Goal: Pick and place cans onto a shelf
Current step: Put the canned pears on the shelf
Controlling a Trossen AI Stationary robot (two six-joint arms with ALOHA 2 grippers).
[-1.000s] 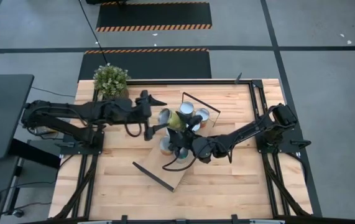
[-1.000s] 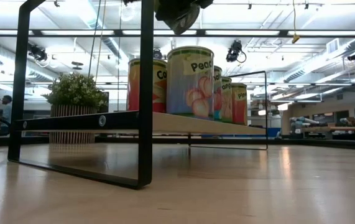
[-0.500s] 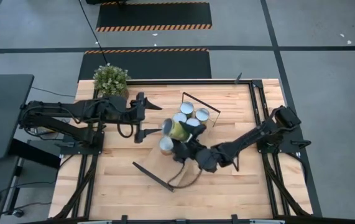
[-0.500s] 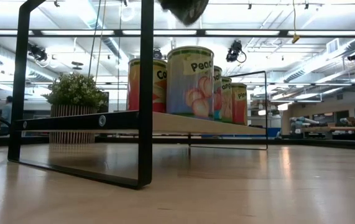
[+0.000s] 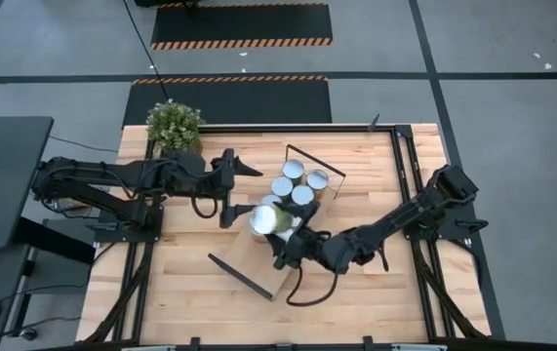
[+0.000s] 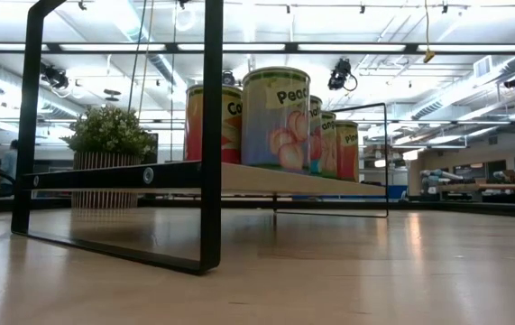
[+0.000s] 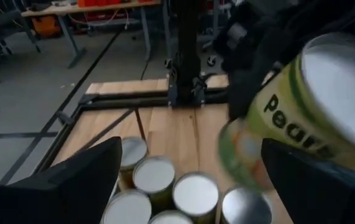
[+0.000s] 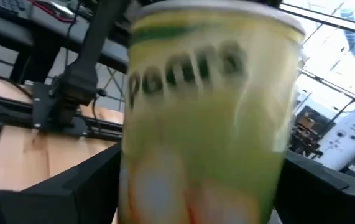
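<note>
My right gripper (image 5: pixel 286 234) is shut on a can (image 5: pixel 270 219) with a silver top and a yellow-green pear label, over the middle of the shelf (image 5: pixel 258 265). The shelf is a light-wood board with black wire frames at its ends. Several more cans (image 5: pixel 298 183) stand upright on its far half, and they also show in the low view (image 6: pixel 275 117). My left gripper (image 5: pixel 237 188) is open and empty just left of the held can. From its wrist view, the held can (image 7: pixel 301 106) shows ahead above the standing cans (image 7: pixel 165 186). My right gripper pinches the can's side wall (image 8: pixel 165 186) between its two fingers (image 8: pixel 84 193), one on each side. It reaches in from the table's right and near side. The can is lifted clear above the shelf, its silver top (image 5: pixel 261 216) tilted a little toward the table's left.
A potted green plant (image 5: pixel 174 125) stands at the table's far left corner. The shelf's near wire frame (image 5: pixel 242 276) stands up from the tabletop. Bare plank tabletop (image 5: pixel 180 292) lies at the near left and near right.
My right gripper has carried the pear can from beside the standing cans toward the table's near edge. In the low view it has gone up out of the picture. The cans on the shelf have stayed put.
</note>
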